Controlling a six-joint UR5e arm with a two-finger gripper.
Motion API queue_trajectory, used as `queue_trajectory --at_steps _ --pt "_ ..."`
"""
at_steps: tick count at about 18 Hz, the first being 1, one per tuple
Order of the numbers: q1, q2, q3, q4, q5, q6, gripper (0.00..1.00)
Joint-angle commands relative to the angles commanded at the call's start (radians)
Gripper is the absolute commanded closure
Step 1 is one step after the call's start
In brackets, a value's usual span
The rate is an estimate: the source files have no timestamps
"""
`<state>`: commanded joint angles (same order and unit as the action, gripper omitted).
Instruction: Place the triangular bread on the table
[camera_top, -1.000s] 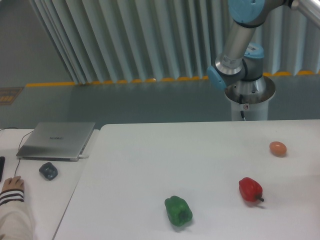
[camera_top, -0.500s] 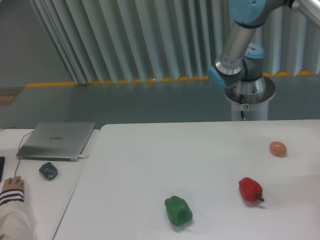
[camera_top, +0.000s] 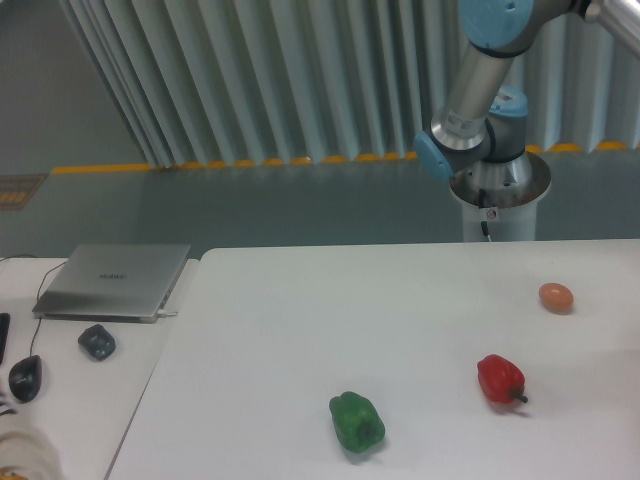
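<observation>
The triangular bread is out of view in this camera frame. The white table (camera_top: 300, 320) fills the lower middle and right of the view. Only the arm's base and lower links (camera_top: 478, 110) show at the upper right, rising out of the top of the frame. The gripper itself is outside the picture, so its fingers and anything in them are hidden.
A green pepper (camera_top: 357, 422) lies near the table's front, a red pepper (camera_top: 501, 380) to its right, and a small orange-brown egg-shaped object (camera_top: 556, 296) further back right. A separate white desk at left carries a grey laptop (camera_top: 114, 281), a dark mouse (camera_top: 25, 377) and a small dark object (camera_top: 97, 342). A person's sleeve (camera_top: 25, 452) shows at bottom left.
The person's hand at bottom left has pulled back off the mouse, leaving the mouse uncovered. The arm and the objects on the table have not moved.
</observation>
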<state>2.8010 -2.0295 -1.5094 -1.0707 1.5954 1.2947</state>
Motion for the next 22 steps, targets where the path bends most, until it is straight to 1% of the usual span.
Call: queue_trajectory --at_steps 1,4,5,6,7,8,12,14,16,17,18,20,22 --pt "0.000 0.000 0.002 -0.002 0.002 0.000 0.34" --pt "0.000 0.002 0.011 -0.011 0.002 -0.005 0.49" --pt "0.002 0.005 0.015 -0.021 0.002 -0.005 0.51" --pt "0.000 0.008 0.029 -0.043 0.002 -0.005 0.56" --pt "0.000 0.009 0.040 -0.070 0.000 -0.002 0.58" --pt "0.003 0.011 0.057 -0.099 -0.006 -0.002 0.64" --pt "0.008 0.015 0.075 -0.141 -0.043 -0.002 0.64" --pt "0.020 0.023 0.100 -0.195 -0.087 0.000 0.64" --pt "0.026 0.025 0.118 -0.233 -0.107 0.005 0.64" --pt "0.029 0.025 0.121 -0.248 -0.109 0.002 0.79" --pt "0.029 0.026 0.123 -0.258 -0.110 0.000 0.87" --pt "0.040 0.035 0.123 -0.276 -0.138 0.011 0.85" --pt "0.058 0.040 0.130 -0.316 -0.196 0.011 0.85"
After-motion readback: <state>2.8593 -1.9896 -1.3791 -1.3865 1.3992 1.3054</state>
